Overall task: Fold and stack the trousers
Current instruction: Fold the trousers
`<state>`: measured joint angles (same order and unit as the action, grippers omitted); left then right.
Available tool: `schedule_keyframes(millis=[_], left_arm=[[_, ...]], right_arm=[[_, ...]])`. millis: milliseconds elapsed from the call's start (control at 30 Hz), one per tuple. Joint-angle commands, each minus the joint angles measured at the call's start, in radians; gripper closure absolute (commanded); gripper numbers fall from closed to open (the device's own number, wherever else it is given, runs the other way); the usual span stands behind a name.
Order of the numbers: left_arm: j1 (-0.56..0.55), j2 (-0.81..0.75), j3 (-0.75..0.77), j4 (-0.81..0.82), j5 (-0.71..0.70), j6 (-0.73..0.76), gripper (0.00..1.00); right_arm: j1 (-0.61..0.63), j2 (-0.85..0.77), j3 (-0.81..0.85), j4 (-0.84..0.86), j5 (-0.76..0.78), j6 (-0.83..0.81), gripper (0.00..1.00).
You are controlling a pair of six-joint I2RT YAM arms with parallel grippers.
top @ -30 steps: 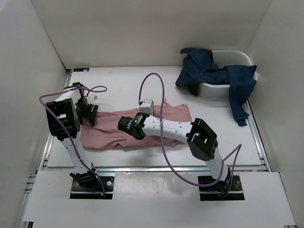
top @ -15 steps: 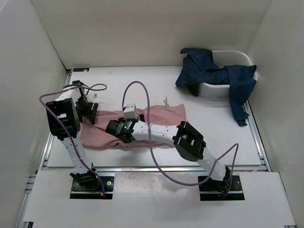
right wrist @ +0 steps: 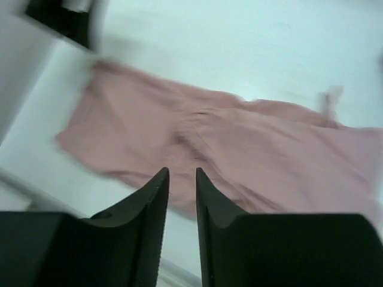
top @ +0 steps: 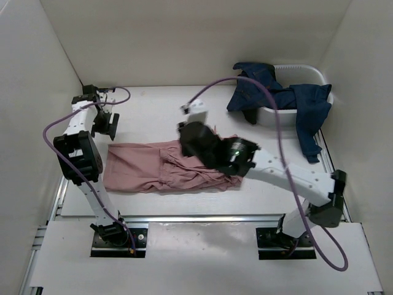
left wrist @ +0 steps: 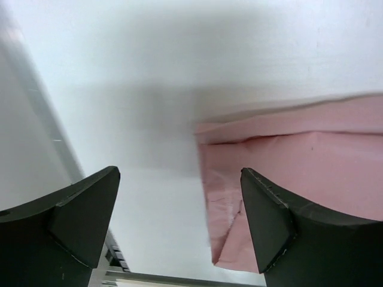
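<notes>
- Lying flat on the worktop [top: 153,107], in the middle-left of the top view, are the trousers [top: 141,167] — a long pink strip, smooth at its left end and bunched into folds at its right end.
- The left gripper [top: 105,128] hangs in the upper left of that view, just above the trousers' left end in the frame and clear of the cloth.
- In the left wrist view its fingers [left wrist: 84,209] are spread wide with nothing between them. Bare worktop fills the gap, and a folded corner of the trousers shows at the right, partly behind the right-hand finger.
- The right arm reaches from the lower right of the top view toward the centre. The right gripper [top: 195,144] is a dark blur over the trousers' upper edge, right of their middle.
- In the right wrist view its fingers [right wrist: 152,215] stand almost together, with only a narrow slit between them and nothing pinched. The trousers spread across the frame beyond the tips, a crease near their middle — the picture is blurred.
- The right gripper is well above the cloth, not touching it.
- A blue denim garment [top: 276,95] drapes over a white bin [top: 307,67] in the upper right of the top view, well apart from the trousers.
- A purple cable [top: 282,153] loops above the right arm.
</notes>
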<state>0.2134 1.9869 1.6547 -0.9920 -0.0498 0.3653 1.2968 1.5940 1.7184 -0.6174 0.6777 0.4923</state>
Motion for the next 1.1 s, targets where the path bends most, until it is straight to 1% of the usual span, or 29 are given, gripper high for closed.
schedule_keyframes(millis=[0, 33, 67, 100, 133, 167, 200, 233, 267, 300, 333, 367, 400, 433, 467, 500, 600, 667, 767, 867, 933, 1000, 1033, 1067], left_arm=[[0.009, -0.122, 0.1, 0.006, -0.05, -0.011, 0.06], [0.009, -0.131, 0.12, -0.017, -0.05, 0.0, 0.06], [0.0, -0.131, 0.143, -0.031, -0.059, 0.015, 0.06], [0.0, -0.143, 0.199, -0.051, -0.059, 0.015, 0.06], [-0.017, -0.152, 0.232, -0.075, -0.042, 0.03, 0.07], [-0.029, -0.152, 0.263, -0.141, 0.023, 0.04, 0.07], [-0.063, -0.152, 0.333, -0.187, 0.078, 0.055, 0.1], [-0.086, -0.152, 0.362, -0.236, 0.141, 0.064, 0.1], [-0.115, -0.152, 0.381, -0.285, 0.26, 0.075, 0.1], [-0.191, -0.152, 0.34, -0.324, 0.278, 0.064, 0.08], [-0.236, -0.166, 0.291, -0.324, 0.289, 0.064, 0.08], [-0.28, -0.166, 0.245, -0.324, 0.304, 0.064, 0.06], [-0.355, -0.166, 0.209, -0.324, 0.342, 0.064, 0.06], [-0.388, -0.142, 0.153, -0.313, 0.367, 0.054, 0.06], [-0.416, -0.128, 0.134, -0.313, 0.39, 0.043, 0.06], [-0.466, -0.111, 0.111, -0.303, 0.419, 0.043, 0.06], [-0.516, -0.053, 0.096, -0.258, 0.36, 0.017, 0.06], [-0.516, -0.013, 0.096, -0.258, 0.37, 0.006, 0.06], [-0.534, -0.002, 0.096, -0.258, 0.324, -0.005, 0.06], [-0.534, 0.007, 0.047, -0.258, 0.338, -0.014, 0.06], [-0.555, 0.016, 0.027, -0.258, 0.347, -0.003, 0.06], [-0.565, 0.026, 0.017, -0.258, 0.39, -0.003, 0.14], [-0.565, 0.026, 0.017, -0.258, 0.424, 0.006, 0.21], [-0.587, 0.035, 0.017, -0.269, 0.424, 0.006, 0.4]], right_arm=[[-0.175, -0.052, -0.193, -0.068, -0.027, 0.066, 0.76], [-0.282, -0.084, -0.242, -0.058, -0.067, 0.084, 0.85], [-0.333, -0.097, -0.29, -0.035, -0.117, 0.084, 0.91], [-0.378, -0.097, -0.369, 0.003, -0.156, 0.084, 1.0], [-0.463, -0.107, -0.399, 0.017, -0.191, 0.084, 1.0], [-0.502, -0.108, -0.426, 0.036, -0.29, 0.084, 1.0], [-0.536, -0.108, -0.454, 0.069, -0.338, 0.084, 1.0], [-0.591, -0.12, -0.506, 0.093, -0.392, 0.084, 1.0], [-0.611, -0.12, -0.532, 0.114, -0.441, 0.069, 1.0], [-0.628, -0.135, -0.555, 0.128, -0.47, 0.069, 0.97], [-0.652, -0.144, -0.577, 0.137, -0.483, 0.069, 0.86], [-0.665, -0.158, -0.615, 0.151, -0.498, 0.069, 0.83], [-0.675, -0.158, -0.632, 0.151, -0.498, 0.069, 0.81], [-0.698, -0.167, -0.647, 0.16, -0.51, 0.069, 0.79], [-0.712, -0.167, -0.663, 0.16, -0.526, 0.069, 0.79], [-0.734, -0.167, -0.693, 0.172, -0.536, 0.069, 0.79], [-0.757, -0.167, -0.73, 0.185, -0.556, 0.078, 0.79], [-0.767, -0.167, -0.74, 0.194, -0.557, 0.078, 0.79], [-0.768, -0.167, -0.74, 0.194, -0.557, 0.078, 0.79], [-0.768, -0.177, -0.749, 0.194, -0.557, 0.078, 0.79], [-0.768, -0.177, -0.749, 0.194, -0.557, 0.069, 0.78], [-0.768, -0.158, -0.758, 0.194, -0.547, 0.069, 0.78], [-0.768, -0.158, -0.758, 0.194, -0.547, 0.069, 0.78], [-0.768, -0.148, -0.758, 0.194, -0.547, 0.069, 0.77]])
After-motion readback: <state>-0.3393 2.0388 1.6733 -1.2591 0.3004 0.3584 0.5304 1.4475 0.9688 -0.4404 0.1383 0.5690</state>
